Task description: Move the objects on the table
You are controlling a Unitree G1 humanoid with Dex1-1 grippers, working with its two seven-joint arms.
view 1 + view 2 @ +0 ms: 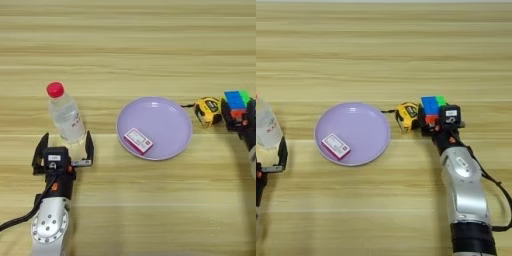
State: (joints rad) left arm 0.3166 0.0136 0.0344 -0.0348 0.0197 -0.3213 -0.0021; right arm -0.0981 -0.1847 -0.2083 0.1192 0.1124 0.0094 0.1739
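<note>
Left gripper (64, 145) spread wide just short of the clear red-capped plastic bottle (64, 113), nothing grasped. Small flat red-and-white box (138, 140) already on the round lilac plate (175, 116). Right gripper (435, 123) at the multicoloured puzzle cube (431, 108) beside the yellow tape measure (407, 115); grip can't tell. Bottle and cube apparently remain.

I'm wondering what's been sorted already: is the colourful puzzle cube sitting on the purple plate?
No, the puzzle cube is beside the yellow tape measure, at the right claw, though whether it's gripped I can't tell; only the small red-and-white box lies on the purple plate.
</note>
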